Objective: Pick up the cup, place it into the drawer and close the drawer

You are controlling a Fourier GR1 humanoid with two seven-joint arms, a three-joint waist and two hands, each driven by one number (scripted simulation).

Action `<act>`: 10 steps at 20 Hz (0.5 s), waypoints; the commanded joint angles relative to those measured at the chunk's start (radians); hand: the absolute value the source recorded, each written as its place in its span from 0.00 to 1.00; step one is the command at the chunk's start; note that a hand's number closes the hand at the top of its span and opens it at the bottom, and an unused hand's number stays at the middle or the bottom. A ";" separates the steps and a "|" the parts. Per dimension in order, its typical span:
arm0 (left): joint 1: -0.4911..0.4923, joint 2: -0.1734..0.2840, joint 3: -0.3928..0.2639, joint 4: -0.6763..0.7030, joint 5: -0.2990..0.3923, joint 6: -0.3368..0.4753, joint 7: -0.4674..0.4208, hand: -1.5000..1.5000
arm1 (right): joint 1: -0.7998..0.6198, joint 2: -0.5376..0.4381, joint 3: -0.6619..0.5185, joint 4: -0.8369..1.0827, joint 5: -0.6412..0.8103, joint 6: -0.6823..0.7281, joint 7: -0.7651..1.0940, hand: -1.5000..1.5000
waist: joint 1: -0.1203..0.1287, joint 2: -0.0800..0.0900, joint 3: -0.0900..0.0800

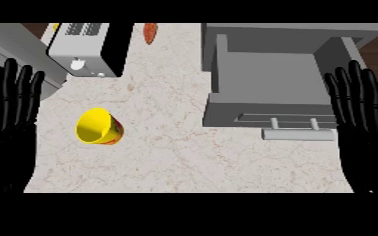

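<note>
Both my hands are wide open and hold nothing: the left hand (18,105) and the right hand (354,105) rest at the edges. The yellow cup (99,126) stands upright just right of my left hand. The open drawer (269,80) is beside my right hand. I would grasp around the cup's side. I can read no label.

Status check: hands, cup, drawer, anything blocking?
Left hand and right hand open, resting at the view's edges. Yellow cup on the counter, unheld. Drawer open, nothing inside. Nothing between cup and drawer.
</note>
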State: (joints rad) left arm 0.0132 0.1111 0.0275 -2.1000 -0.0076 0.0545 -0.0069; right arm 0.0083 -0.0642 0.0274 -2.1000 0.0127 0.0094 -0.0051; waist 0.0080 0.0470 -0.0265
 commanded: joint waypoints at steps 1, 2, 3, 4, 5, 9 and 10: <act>-0.003 -0.036 -0.018 0.035 -0.044 0.043 0.006 0.00 | -0.046 0.020 0.046 0.045 0.039 -0.011 0.007 0.00 | -0.004 -0.045 0.026; 0.026 -0.035 0.019 0.054 -0.069 0.065 -0.040 0.00 | -0.001 -0.018 0.016 -0.024 -0.001 0.024 0.041 0.00 | -0.009 -0.047 0.026; -0.024 -0.062 -0.001 0.059 -0.138 0.132 -0.003 0.00 | -0.020 0.026 0.069 -0.035 0.046 -0.021 0.067 0.00 | -0.010 -0.047 0.026; -0.020 -0.085 -0.020 0.033 -0.201 0.184 0.011 0.00 | -0.036 0.023 0.047 0.065 0.040 -0.007 -0.002 0.00 | -0.005 -0.046 0.027; -0.055 -0.096 -0.010 0.046 -0.230 0.222 0.035 0.00 | -0.048 0.004 0.009 0.052 0.001 0.007 0.020 0.00 | -0.009 -0.046 0.027; -0.057 -0.110 -0.172 0.156 -0.135 0.498 0.011 0.00 | -0.055 -0.007 -0.007 0.036 -0.121 0.060 0.103 0.00 | -0.018 -0.045 0.026; -0.072 -0.110 -0.156 0.143 -0.117 0.483 0.040 0.00 | 0.006 0.002 0.035 0.016 -0.096 0.072 0.069 0.00 | -0.015 -0.047 0.027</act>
State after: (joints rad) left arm -0.0404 0.0184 -0.0553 -1.9987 -0.1412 0.3974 0.0197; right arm -0.0167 -0.0589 0.0532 -2.0736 -0.0444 0.0486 0.0574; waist -0.0052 0.0050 -0.0021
